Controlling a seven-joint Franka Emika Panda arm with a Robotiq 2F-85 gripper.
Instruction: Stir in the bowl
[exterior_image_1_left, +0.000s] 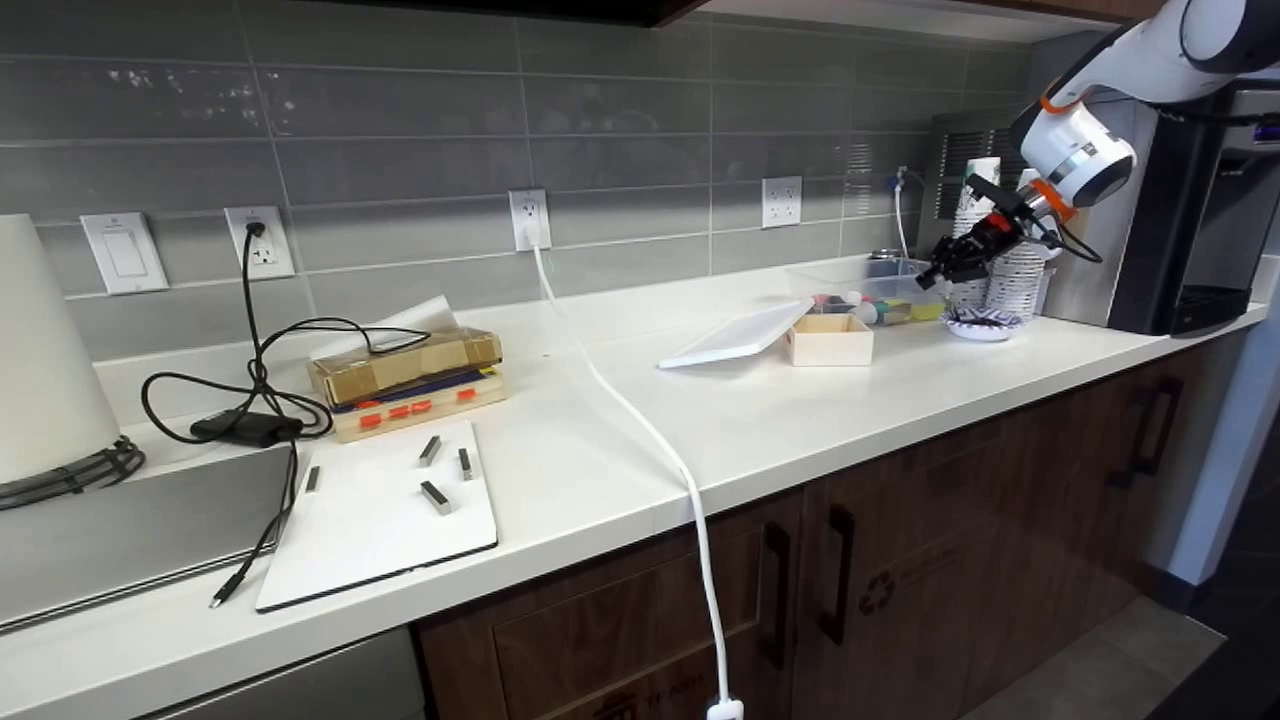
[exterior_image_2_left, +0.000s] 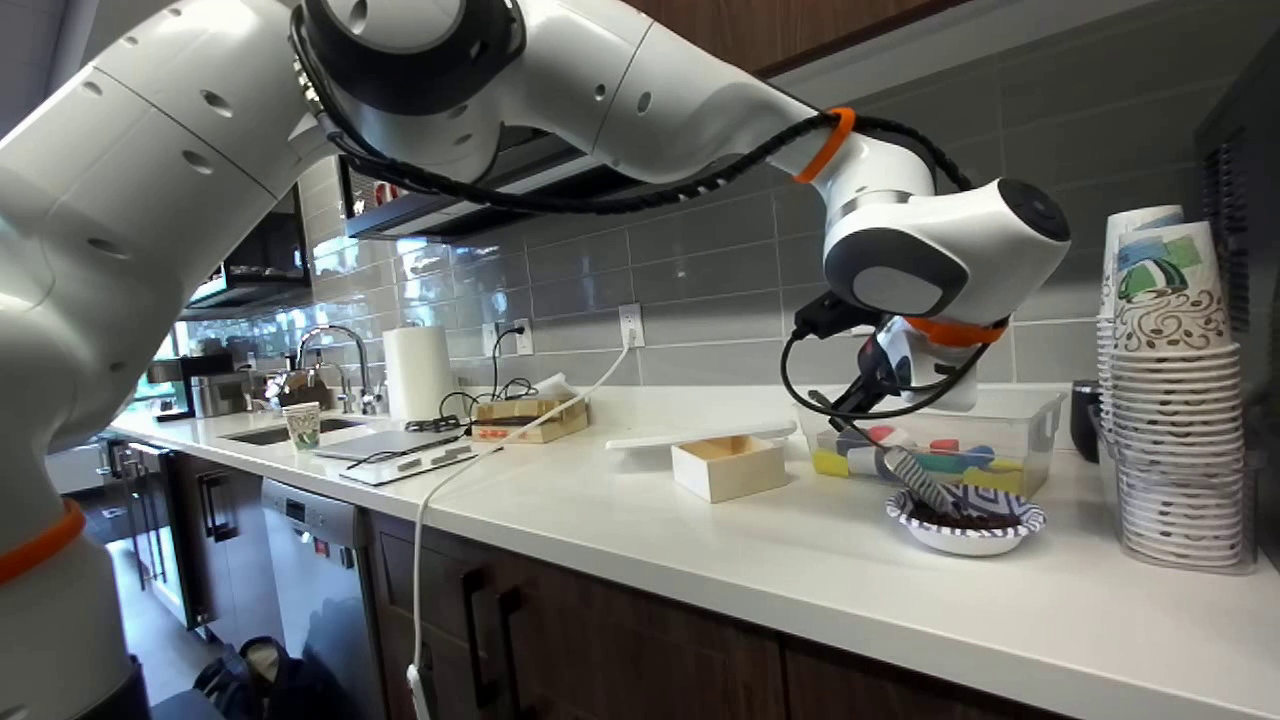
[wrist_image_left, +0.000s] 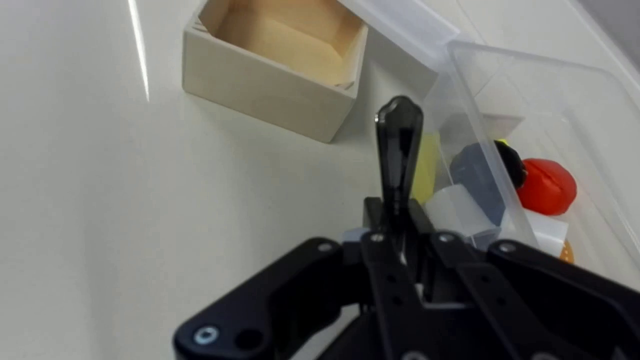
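Black fingers (wrist_image_left: 385, 265) clenched on a utensil (wrist_image_left: 398, 145), jutting towards twelve o'clock in the wrist view. Could swivel there on meeting resistance. Reaches into the bowl (exterior_image_2_left: 962, 540), at four o'clock of an exterior view, on the worktop (exterior_image_2_left: 720, 545). Light-looking, unheld: might skid or tip under sideways pressure, spilling dark contents (exterior_image_2_left: 985, 521). Beyond, at its twelve, the clear tub (exterior_image_2_left: 1010, 432), perhaps bumped by wide strokes.
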